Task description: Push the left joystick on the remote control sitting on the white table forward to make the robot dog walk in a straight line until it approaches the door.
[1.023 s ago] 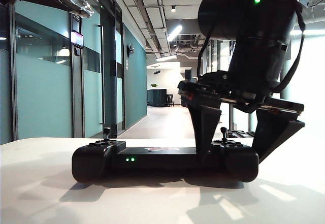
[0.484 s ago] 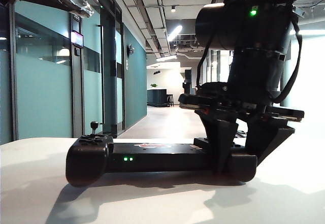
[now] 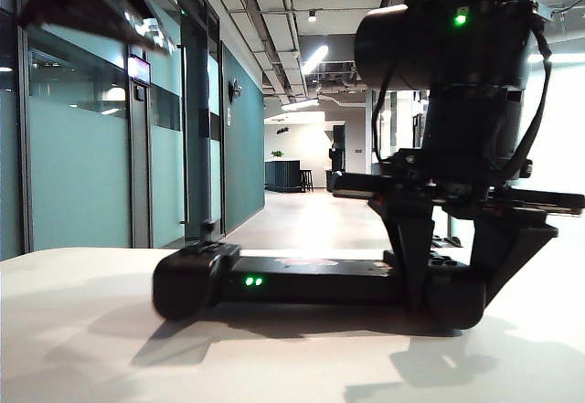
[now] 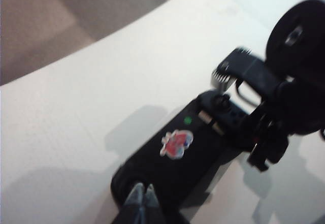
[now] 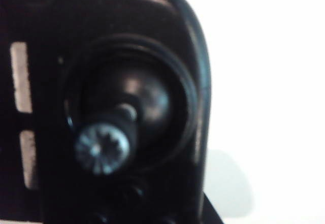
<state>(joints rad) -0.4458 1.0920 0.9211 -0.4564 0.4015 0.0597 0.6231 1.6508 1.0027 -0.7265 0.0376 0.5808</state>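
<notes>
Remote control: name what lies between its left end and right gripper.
Its flat middle bar with green LEDs, up to the right gripper; exterior view.

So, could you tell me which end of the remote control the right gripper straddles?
The right end, as the exterior view shows it: the right gripper stands astride it, while the left end sits bare.

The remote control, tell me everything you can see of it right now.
The remote control is a wide black gamepad of matte plastic with bulky rounded ends and a flat middle bar. Two green lights glow on its front edge, and a pinkish-red logo sits on top. It lies flat on the white table. The right pincer straddles its right end, fingers against both sides. The left pincer, jaws together, is raised well above the table.
</notes>
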